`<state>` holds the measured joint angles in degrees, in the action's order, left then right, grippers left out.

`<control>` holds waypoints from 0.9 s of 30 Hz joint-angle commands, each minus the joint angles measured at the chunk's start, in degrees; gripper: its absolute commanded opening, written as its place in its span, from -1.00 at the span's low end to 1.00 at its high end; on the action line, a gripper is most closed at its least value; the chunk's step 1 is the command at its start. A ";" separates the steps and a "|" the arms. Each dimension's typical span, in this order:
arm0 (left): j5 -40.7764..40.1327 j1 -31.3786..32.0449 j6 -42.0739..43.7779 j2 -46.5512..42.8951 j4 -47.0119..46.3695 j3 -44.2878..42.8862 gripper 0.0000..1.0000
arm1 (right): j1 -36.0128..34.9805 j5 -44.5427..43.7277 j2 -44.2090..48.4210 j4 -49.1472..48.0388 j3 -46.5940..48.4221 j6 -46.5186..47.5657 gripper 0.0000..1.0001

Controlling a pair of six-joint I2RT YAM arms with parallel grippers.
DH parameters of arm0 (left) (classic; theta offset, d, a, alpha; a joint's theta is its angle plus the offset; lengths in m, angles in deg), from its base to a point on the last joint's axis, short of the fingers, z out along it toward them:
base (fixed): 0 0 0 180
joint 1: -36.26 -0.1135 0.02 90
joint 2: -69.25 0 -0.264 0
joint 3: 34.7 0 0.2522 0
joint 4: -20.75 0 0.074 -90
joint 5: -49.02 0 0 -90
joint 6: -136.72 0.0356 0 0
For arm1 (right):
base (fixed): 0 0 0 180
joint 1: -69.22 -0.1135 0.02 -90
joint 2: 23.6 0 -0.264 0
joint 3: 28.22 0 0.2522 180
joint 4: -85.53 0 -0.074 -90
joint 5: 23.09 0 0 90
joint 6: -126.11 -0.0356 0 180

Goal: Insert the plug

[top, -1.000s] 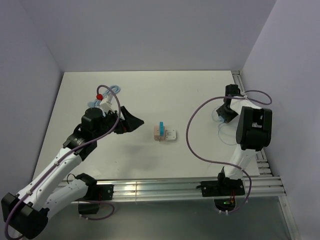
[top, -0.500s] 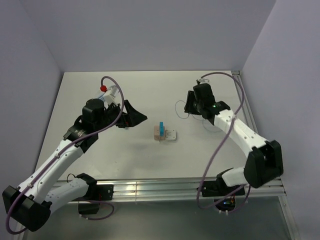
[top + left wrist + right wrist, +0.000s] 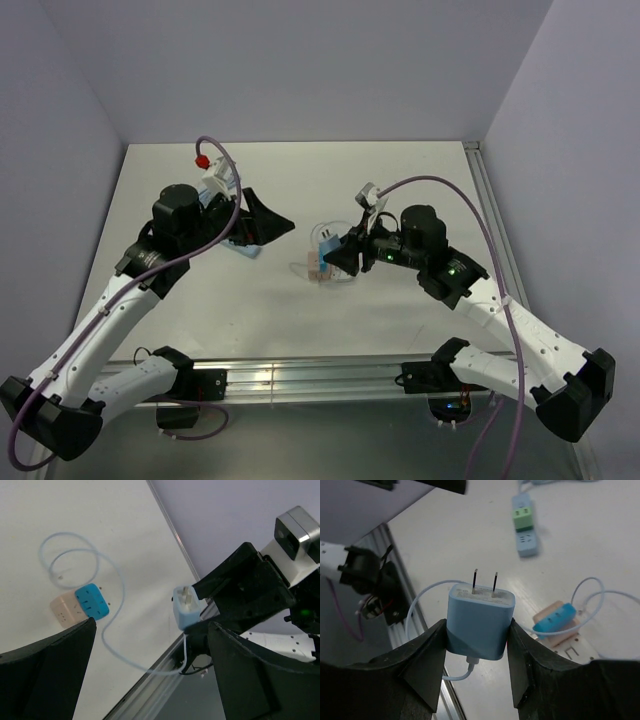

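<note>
The right jaws are clamped on the plug, one finger on each flat side, prongs pointing straight out ahead of them. The cable leaves the plug's rear and loops off to the side of the jaws. The plug is up in the air, clear of the bench, so I judge the grasp done and the carry to a socket in hand; nothing is seated yet.

Ahead of the right jaws and off to their right lies a small beige block with a blue piece on top and a white face with slots beside it. Farther ahead lies a blue strip carrying a green piece. Which of the two is meant, I cannot tell.

The left jaws stand wide and hold nothing. From their wrist view the block lies beyond their left finger, and the plug hangs in the gap nearer their right finger. In the top view the strip lies just beneath them.

The next move calls for turning the right wrist until the prongs face free slots squarely, lining both up, then pushing straight in. The block looks light and may slide, so the left jaws could brace it first.
</note>
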<state>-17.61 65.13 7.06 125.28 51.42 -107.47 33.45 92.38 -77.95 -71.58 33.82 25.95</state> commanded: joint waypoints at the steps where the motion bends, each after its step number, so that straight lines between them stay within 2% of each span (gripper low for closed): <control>1: 7.72 -0.21 0.02 2.14 -2.05 -1.12 0.97 | -3.33 5.99 1.17 -2.63 -0.11 4.43 -1.00; 2: 11.65 -0.21 -0.33 2.94 -2.40 -0.77 0.97 | -5.17 5.90 0.91 -1.58 0.50 4.87 -1.00; 6: 16.25 -0.12 -1.38 6.98 -2.57 -0.94 0.97 | -9.13 4.06 0.91 0.19 1.47 6.63 -1.00; 14: 25.82 -0.03 -2.79 9.45 -4.16 -0.23 0.97 | -12.39 2.12 -0.67 3.70 4.28 8.57 -1.00; 27: 28.83 1.99 0.11 11.56 -0.65 2.05 0.80 | -15.29 0.37 -5.68 6.17 10.17 11.37 -1.00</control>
<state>8.99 66.59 5.77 137.04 51.61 -106.00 19.11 93.32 -83.07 -65.00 40.07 34.78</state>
